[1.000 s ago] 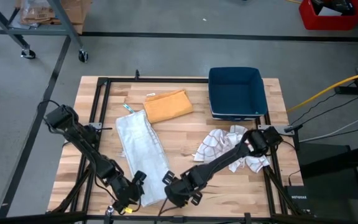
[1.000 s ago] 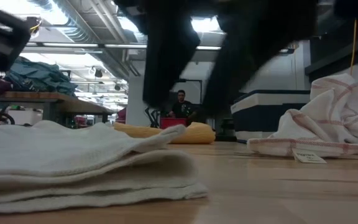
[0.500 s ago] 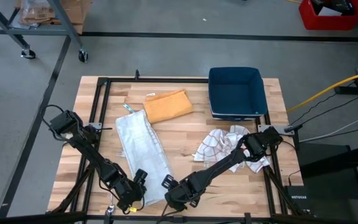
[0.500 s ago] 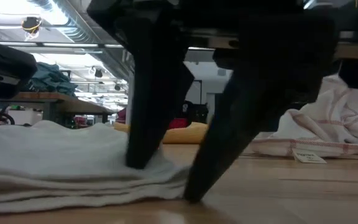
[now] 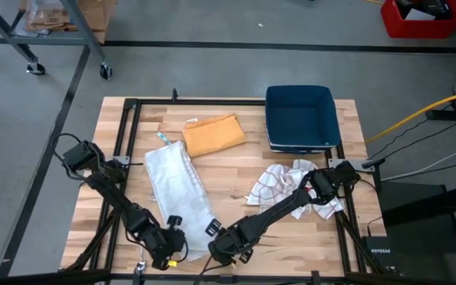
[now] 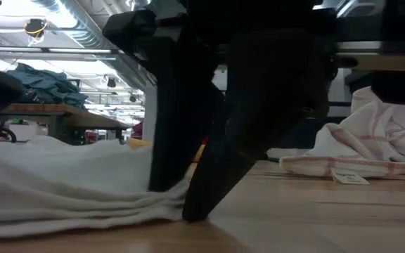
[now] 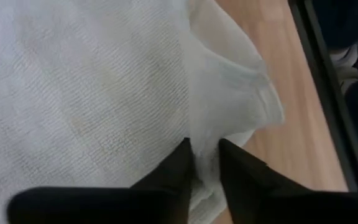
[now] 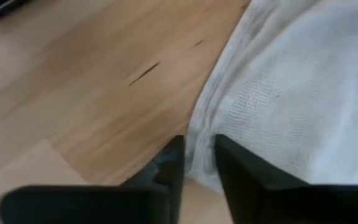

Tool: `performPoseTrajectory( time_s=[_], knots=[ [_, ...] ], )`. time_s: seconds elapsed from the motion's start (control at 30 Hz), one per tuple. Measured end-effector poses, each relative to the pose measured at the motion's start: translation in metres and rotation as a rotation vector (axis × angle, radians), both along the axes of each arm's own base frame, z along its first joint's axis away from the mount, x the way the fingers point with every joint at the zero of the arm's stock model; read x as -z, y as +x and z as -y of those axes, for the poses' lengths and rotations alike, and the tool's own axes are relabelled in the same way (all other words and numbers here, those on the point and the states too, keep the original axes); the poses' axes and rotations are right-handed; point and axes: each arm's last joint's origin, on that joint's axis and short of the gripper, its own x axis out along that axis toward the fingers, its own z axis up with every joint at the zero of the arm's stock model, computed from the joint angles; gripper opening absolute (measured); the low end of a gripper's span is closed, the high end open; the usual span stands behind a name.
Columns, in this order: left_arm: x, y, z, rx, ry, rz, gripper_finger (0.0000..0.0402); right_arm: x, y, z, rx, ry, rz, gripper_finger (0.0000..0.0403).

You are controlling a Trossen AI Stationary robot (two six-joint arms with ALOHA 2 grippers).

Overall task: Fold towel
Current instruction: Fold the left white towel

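- The white towel, already doubled into a long strip, lies on the wooden table, running from near the orange cloth down to the front edge
- Our left gripper pinches the towel's near corner, its fingers closed to a thin gap with cloth between them
- Our right gripper pinches the opposite near corner, fingers likewise narrowed on the hem
- To fold well, we should lift both corners together, keep them level and evenly apart, and carry them towards the far end so the edges meet
- We must grip every layer, or the lower one may slip and sag
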Motion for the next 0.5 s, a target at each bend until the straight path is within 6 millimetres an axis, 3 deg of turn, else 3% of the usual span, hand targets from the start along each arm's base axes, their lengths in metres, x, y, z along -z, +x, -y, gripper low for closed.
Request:
performPoseTrajectory(
  time_s=[0.13, 0.33, 0.5],
  knots=[
    [-0.001, -0.004, 0.003, -0.059, -0.053, -0.025, 0.0013, -0.004, -0.002, -0.005, -0.003, -0.017, 0.029, 0.0014],
    [-0.005, -0.005, 0.005, -0.094, -0.088, -0.007, 0.0012, -0.018, -0.005, -0.007, 0.021, -0.079, 0.097, 0.0032],
    [-0.015, -0.001, 0.009, -0.059, -0.084, 0.061, 0.0006, -0.036, -0.001, -0.009, 0.029, -0.080, 0.123, 0.0009]
  ],
)
